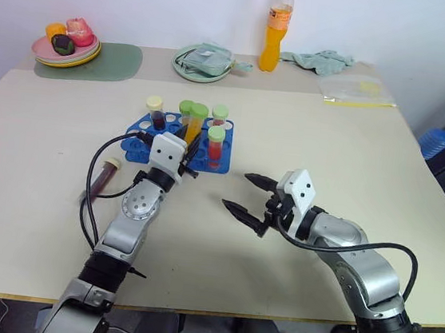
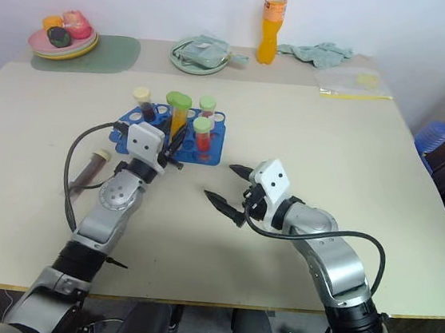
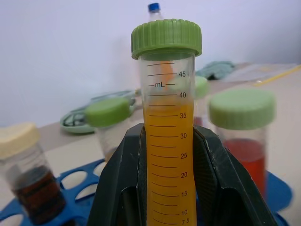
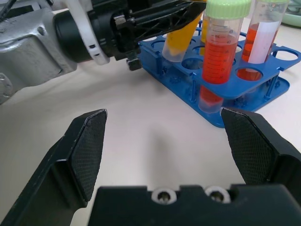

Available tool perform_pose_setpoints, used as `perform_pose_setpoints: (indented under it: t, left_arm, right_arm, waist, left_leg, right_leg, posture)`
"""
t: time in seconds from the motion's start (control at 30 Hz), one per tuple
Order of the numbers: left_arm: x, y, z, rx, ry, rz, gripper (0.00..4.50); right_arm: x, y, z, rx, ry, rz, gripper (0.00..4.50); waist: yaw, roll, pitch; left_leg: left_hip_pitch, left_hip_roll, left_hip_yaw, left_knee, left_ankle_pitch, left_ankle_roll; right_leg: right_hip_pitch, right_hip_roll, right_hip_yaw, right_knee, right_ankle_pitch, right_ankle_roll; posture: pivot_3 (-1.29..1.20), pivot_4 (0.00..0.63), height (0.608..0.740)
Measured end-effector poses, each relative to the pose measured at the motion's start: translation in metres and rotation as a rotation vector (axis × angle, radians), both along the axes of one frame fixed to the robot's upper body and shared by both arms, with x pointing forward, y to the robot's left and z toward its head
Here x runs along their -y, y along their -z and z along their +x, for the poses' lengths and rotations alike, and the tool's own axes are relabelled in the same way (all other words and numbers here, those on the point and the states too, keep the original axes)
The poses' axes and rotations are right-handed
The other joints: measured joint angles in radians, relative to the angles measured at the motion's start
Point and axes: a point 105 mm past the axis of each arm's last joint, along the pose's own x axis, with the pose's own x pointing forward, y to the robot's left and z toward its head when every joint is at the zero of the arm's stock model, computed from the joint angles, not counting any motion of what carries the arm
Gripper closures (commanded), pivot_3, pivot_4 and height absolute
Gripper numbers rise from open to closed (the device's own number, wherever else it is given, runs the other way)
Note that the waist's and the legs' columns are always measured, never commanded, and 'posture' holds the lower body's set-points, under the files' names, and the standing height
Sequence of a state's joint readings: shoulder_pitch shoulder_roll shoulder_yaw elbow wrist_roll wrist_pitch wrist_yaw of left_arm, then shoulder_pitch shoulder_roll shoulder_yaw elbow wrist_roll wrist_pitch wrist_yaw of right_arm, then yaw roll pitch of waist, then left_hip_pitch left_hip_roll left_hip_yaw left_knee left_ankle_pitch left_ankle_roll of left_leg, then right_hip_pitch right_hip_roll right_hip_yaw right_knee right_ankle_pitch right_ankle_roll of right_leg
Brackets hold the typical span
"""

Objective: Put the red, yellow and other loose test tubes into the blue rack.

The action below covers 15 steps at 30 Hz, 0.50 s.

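Here the yellow tube (image 1: 195, 123) stands nearly upright, green cap up, slightly tilted, pinched in the left tool (image 1: 186, 148) over the blue rack (image 1: 138, 142). A dark red tube (image 1: 104, 177) lies flat on the beige worktop (image 1: 329, 146), beside the left arm. The right tool (image 1: 243, 195) rests spread, empty

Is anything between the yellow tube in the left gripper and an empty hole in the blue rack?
Nothing visible does. The left gripper is shut on the yellow tube, tilted over the blue rack at its near edge; empty holes lie beside it, among the standing tubes.
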State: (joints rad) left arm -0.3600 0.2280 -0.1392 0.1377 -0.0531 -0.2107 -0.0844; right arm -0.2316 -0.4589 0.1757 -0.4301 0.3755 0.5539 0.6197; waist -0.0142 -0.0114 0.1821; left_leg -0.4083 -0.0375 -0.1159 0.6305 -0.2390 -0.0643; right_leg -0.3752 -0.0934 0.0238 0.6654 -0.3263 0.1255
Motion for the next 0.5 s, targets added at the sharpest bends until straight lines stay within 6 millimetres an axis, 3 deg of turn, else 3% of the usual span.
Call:
perform_pose_setpoints:
  t: [0.17,0.5]
  left_arm:
    - [-0.006,0.003,0.004,-0.004,-0.038,-0.025,3.73]
    - [0.003,0.008,0.011,0.012,-0.021,-0.106,3.73]
  right_arm:
    - [0.000,0.000,0.000,0.001,0.003,0.004,0.21]
    - [-0.002,-0.001,0.000,0.003,-0.002,0.008,0.21]
  waist:
    - [0.001,0.000,0.000]
    - [0.005,0.000,0.000]
  left_leg:
    - [0.000,0.000,0.000,0.000,0.000,0.000]
    - [0.000,0.000,-0.001,0.001,0.000,0.000]
  right_leg:
    - [0.000,0.000,0.000,0.000,0.000,0.000]
    - [0.001,0.000,-0.001,0.000,0.000,0.000]
  posture:
    - [0.00,0.150,0.740]
    - [0.00,0.150,0.740]
